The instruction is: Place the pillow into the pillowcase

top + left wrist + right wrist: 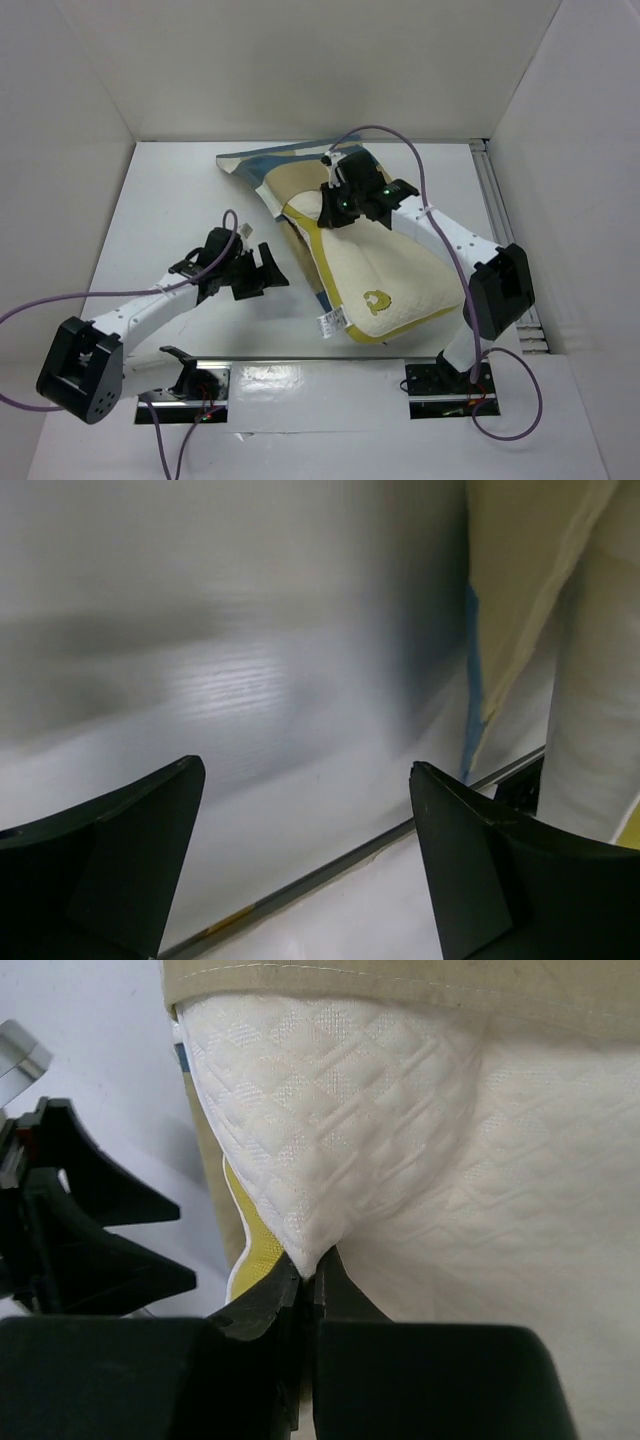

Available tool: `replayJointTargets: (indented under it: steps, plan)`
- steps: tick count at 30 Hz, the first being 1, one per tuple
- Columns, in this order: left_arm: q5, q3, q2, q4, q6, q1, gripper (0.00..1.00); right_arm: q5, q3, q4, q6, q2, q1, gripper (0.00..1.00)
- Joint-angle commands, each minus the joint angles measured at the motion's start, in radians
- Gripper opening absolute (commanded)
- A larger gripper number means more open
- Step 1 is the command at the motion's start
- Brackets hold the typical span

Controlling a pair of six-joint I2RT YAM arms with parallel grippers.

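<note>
While the right gripper (305,1275) pinches the pillow (480,1210), the pillowcase (400,985) overlaps its far end. The left gripper (305,772) stands spread.

Quilted matt cloth of the pillow (420,1120), smooth woven cloth of the pillowcase (400,982), matt black plastic fingers (262,1308)

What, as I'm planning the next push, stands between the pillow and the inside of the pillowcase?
Nothing visible. The pillow already reaches under the tan hem of the pillowcase; the right gripper has its jaws shut on pillow fabric just short of that hem.
</note>
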Motion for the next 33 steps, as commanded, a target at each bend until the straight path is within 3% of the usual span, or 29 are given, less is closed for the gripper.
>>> replayJointTargets:
  steps: [1, 12, 16, 20, 24, 27, 28, 29, 33]
  plan:
    - [-0.029, 0.013, 0.060, 0.180, -0.019, -0.049, 0.97, -0.144, 0.033, 0.051, -0.013, -0.007, 0.010, 0.00]
    - [-0.092, -0.083, -0.029, 0.396, -0.059, -0.154, 1.00, -0.157, 0.073, 0.023, -0.013, 0.002, 0.001, 0.00]
    - [-0.136, -0.070, 0.066, 0.441, -0.068, -0.163, 0.98, -0.157, 0.073, 0.033, -0.013, 0.002, 0.001, 0.00]
    - [-0.153, -0.045, 0.160, 0.516, -0.068, -0.183, 0.88, -0.175, 0.073, 0.033, -0.003, 0.013, 0.001, 0.00]
    - [-0.153, -0.004, 0.211, 0.565, -0.103, -0.194, 0.69, -0.175, 0.073, 0.042, 0.006, 0.024, 0.001, 0.00]
    - [-0.165, 0.032, 0.211, 0.554, -0.116, -0.194, 0.41, -0.175, 0.073, 0.042, 0.015, 0.033, 0.021, 0.00]
    - [-0.165, 0.042, 0.211, 0.537, -0.116, -0.194, 0.24, -0.175, 0.073, 0.042, 0.015, 0.033, 0.021, 0.00]
    - [-0.176, 0.053, 0.211, 0.518, -0.116, -0.194, 0.00, -0.175, 0.073, 0.042, 0.015, 0.033, 0.021, 0.00]
    - [-0.187, 0.029, 0.174, 0.482, -0.128, -0.203, 0.00, -0.157, 0.073, 0.053, 0.024, 0.042, 0.021, 0.00]
